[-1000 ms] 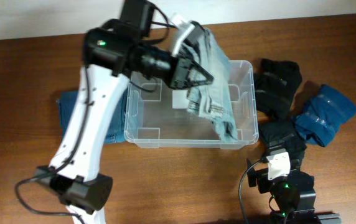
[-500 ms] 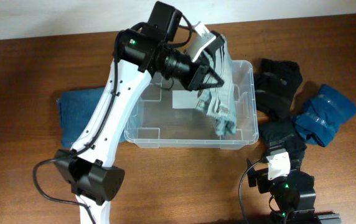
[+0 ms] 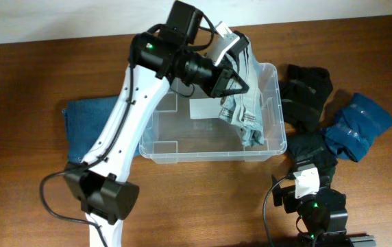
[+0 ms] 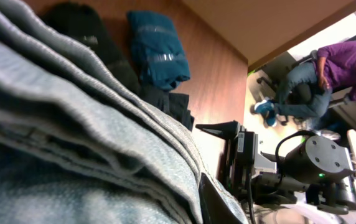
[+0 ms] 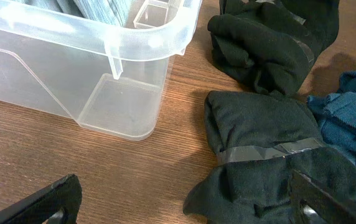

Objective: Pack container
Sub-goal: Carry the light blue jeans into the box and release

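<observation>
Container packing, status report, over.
Left gripper shut on light-blue jeans, hanging into container. Right gripper open, near black clothes. Nothing in the way.

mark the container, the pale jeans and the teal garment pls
container [image 3: 203, 154], overhead view, on its front wall.
pale jeans [image 3: 245, 113], overhead view, on the folded part hanging into the tub.
teal garment [image 3: 358, 125], overhead view, on the middle of the bundle.

The left arm [image 3: 118, 129] has white links, black joints, a green light and a black tool [image 3: 240, 85].
</observation>
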